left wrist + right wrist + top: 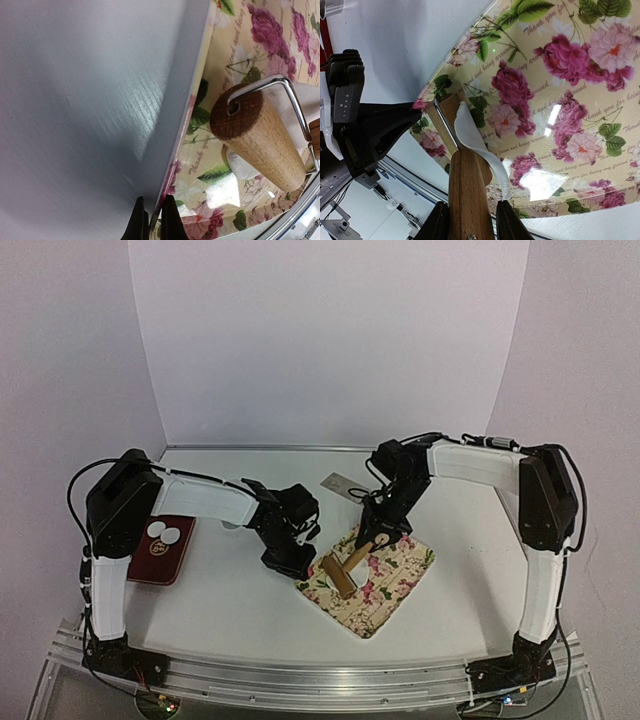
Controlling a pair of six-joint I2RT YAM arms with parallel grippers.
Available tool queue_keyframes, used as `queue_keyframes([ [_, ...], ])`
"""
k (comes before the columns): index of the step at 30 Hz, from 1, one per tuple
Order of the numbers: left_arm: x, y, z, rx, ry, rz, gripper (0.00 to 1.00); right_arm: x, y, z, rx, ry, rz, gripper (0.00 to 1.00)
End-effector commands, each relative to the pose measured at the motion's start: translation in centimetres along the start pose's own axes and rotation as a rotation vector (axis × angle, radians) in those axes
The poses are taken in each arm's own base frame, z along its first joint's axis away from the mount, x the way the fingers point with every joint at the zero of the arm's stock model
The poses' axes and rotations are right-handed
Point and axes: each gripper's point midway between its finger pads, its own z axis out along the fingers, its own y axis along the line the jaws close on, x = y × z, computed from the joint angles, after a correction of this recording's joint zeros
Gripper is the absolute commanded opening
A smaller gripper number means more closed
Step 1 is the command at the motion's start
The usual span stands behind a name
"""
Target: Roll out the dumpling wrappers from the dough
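Right tool [470,222] is clenched around the brown wooden handle [467,190] of the small rolling pin. Its pale wooden roller [255,140] lies just ahead of the fingertips, on the cream plastic mat printed with pink flowers [570,100]. The thin white dough sheet [472,140] is at that roller, lying on the mat under and beside it.

To do this step well, hold the roller level and press lightly. Stroke in short passes so the sheet stays flat on the mat.

Your left tool [154,220] is clenched, its tips at the mat's edge just beside the roller. You cannot tell whether it actually pinches the mat, so watch for the mat sliding on the white desk [230,600].

Count one rolling pin, one mat and one dough sheet at the right tool. Two round white dumpling wrappers [157,531] [173,537] lie touching on one dark red tray [165,568], well to the left of the left tool. One flat grey metal piece [340,485] lies beyond the right tool.
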Motion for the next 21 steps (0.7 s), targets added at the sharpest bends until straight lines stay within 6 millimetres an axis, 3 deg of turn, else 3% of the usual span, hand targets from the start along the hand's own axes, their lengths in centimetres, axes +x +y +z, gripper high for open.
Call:
queue_keyframes([
  [1,4.0,5.6,2.5,-0.209,0.096,-0.137,0.0,2.5,-17.0,3.1,0.657,0.088,0.113,0.0],
  [9,5.3,7.7,2.2,-0.25,0.113,-0.187,0.0,1.6,-20.8,0.6,0.643,0.079,0.175,0.0],
  [21,5.1,9.4,1.9,-0.28,0.118,-0.228,0.0,1.7,-23.8,-0.5,0.647,0.088,0.199,0.0],
])
